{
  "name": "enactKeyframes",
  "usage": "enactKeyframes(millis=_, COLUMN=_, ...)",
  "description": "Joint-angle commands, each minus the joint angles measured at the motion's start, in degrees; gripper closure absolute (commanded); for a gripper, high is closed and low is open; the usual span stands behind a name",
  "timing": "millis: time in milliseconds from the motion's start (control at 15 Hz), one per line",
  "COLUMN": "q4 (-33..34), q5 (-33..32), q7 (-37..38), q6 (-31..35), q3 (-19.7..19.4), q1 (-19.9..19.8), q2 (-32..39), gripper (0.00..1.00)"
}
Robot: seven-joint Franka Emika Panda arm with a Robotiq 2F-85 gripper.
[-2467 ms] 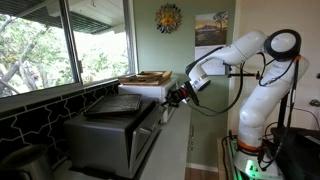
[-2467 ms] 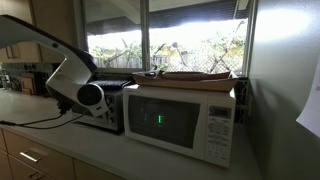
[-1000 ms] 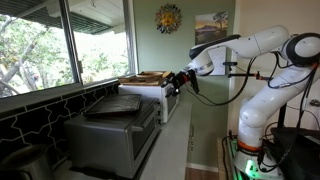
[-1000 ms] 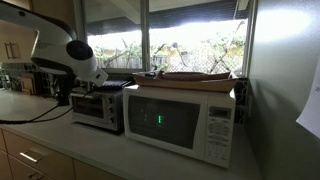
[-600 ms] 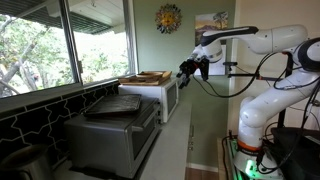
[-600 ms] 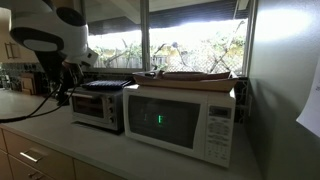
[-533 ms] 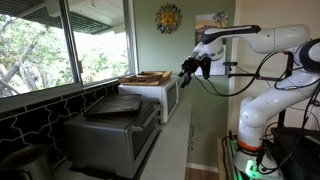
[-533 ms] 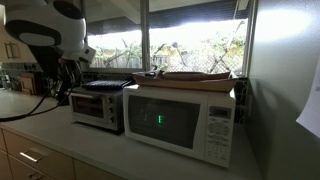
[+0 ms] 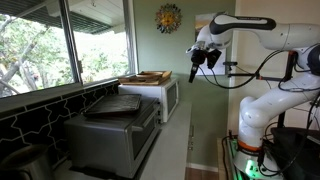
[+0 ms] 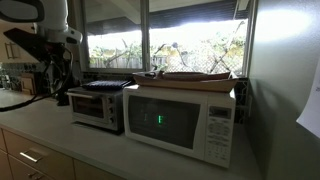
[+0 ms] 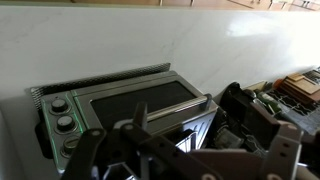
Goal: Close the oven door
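Note:
The oven (image 9: 105, 140) is a dark grey box on the counter with a flat dark tray (image 9: 112, 104) on top; it also shows in the exterior view from the front (image 10: 97, 108). The oven door (image 11: 138, 100) stands shut, upright against the oven front, its handle bar (image 11: 165, 108) along one edge. In both exterior views the door (image 10: 92, 110) lies flush. My gripper (image 9: 196, 68) hangs in the air, well above and away from the oven. It is open with nothing between its fingers (image 11: 140, 118). In the front exterior view the gripper (image 10: 56, 76) hangs beside the oven.
A white microwave (image 10: 180, 120) with a wooden tray (image 9: 146, 77) on top stands right next to the oven. Windows and a dark tiled wall (image 9: 40, 115) run behind the counter. The oven's knobs (image 11: 64, 121) sit beside the door. The robot's base (image 9: 255, 125) stands off the counter's end.
The arm has risen and drawn back from the oven front to a high pose. The jaws have opened wider. The oven door has stayed shut.

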Motion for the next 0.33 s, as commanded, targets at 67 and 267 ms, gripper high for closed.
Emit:
enactKeyframes(millis=67, q4=0.05, q5=-1.09, q7=1.26, q6=0.76, q3=-1.40, q1=2.43, q2=-0.03, gripper=0.00)
enactKeyframes(millis=267, q4=0.06, q5=-1.07, q7=1.24, q6=0.74, q3=-1.62, q1=2.39, q2=0.04, gripper=0.00)
